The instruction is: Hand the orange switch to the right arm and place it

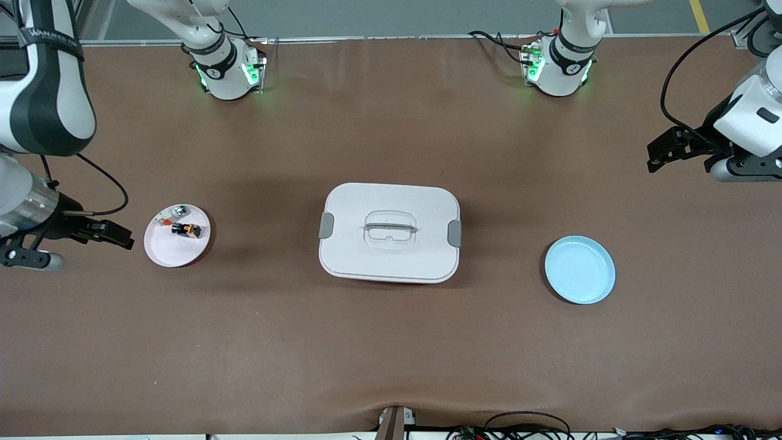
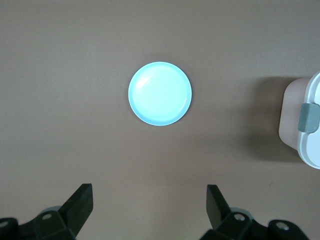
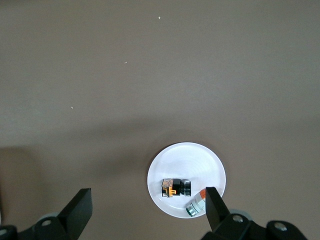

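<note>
The orange switch (image 1: 186, 230), a stubby black part with an orange-brown end, lies on its side on a small white plate (image 1: 171, 253) toward the right arm's end of the table. The right wrist view shows the switch (image 3: 176, 188) on that plate (image 3: 185, 160). My right gripper (image 1: 125, 238) hangs open and holds nothing, over the table just beside the plate; in its wrist view the right gripper (image 3: 148, 195) is wide apart. My left gripper (image 1: 657, 160) is open and holds nothing over bare table at the left arm's end. In its own view the left gripper (image 2: 148, 192) points toward a light blue plate (image 2: 160, 93).
A small pale part with silver and red bits (image 1: 173, 214) shares the white plate with the switch. A white lidded box (image 1: 390, 232) with grey clips stands at the table's middle. The light blue plate (image 1: 580, 269) lies between the box and the left arm's end.
</note>
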Motion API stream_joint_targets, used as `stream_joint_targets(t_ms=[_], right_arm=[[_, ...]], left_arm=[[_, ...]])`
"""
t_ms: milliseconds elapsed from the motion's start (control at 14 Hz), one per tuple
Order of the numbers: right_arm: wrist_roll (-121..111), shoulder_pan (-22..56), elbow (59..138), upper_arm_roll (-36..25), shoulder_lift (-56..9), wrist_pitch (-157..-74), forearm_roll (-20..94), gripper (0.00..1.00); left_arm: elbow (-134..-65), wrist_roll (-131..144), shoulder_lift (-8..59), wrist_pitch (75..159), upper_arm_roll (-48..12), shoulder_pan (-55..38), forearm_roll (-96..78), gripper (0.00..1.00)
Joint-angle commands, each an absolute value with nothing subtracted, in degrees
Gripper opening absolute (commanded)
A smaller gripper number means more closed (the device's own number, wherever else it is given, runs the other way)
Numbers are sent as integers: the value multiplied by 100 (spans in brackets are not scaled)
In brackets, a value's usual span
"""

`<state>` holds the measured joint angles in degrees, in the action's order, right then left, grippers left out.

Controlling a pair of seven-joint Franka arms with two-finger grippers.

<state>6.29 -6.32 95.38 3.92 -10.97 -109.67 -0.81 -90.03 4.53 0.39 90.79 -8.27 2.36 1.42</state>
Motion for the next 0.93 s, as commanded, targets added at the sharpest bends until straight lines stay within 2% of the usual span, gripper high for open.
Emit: stream_joint_targets(t_ms=[0, 214, 500, 857], right_arm=[[712, -581, 9624, 369, -704, -10705, -132, 100], [686, -432, 9790, 308, -387, -10679, -132, 100], [336, 421, 9800, -711, -282, -10556, -114, 100], [97, 299, 9896, -729, -89, -10354, -62, 100]], left_arm=[[-8921, 457, 62, 9062, -826, 237, 61, 100], [-8921, 457, 62, 9062, -826, 237, 53, 100], [-8921, 448, 62, 9062, -826, 246, 53, 100], [-8877, 431, 26, 9062, -826, 246, 35, 100]])
